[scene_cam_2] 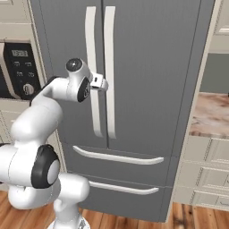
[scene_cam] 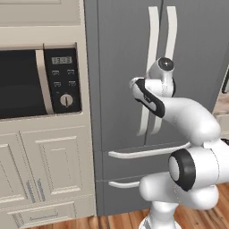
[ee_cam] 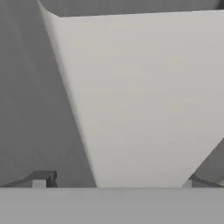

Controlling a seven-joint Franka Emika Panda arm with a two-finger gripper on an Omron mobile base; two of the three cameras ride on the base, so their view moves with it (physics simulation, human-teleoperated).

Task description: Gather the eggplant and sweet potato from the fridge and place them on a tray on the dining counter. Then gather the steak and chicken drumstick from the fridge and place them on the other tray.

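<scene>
**Robot reaches for fridge door**

The gripper point(scene_cam_2: 102, 82), jaws spread wide and holding nothing, straddles the left door's pale bar handle point(ee_cam: 140, 100) on the tall dark grey fridge point(scene_cam_2: 147, 67), whose doors are all shut. Opening it appears to be the step in hand; next, the fingers would likely need to close on the handle and pull outward.

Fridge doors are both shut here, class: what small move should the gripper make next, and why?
Probably close the open gripper on the left door's handle. The fridge is shut, and in the hand view the pale bar already sits between the fingertips, so a grip should come before any pull.
</scene>
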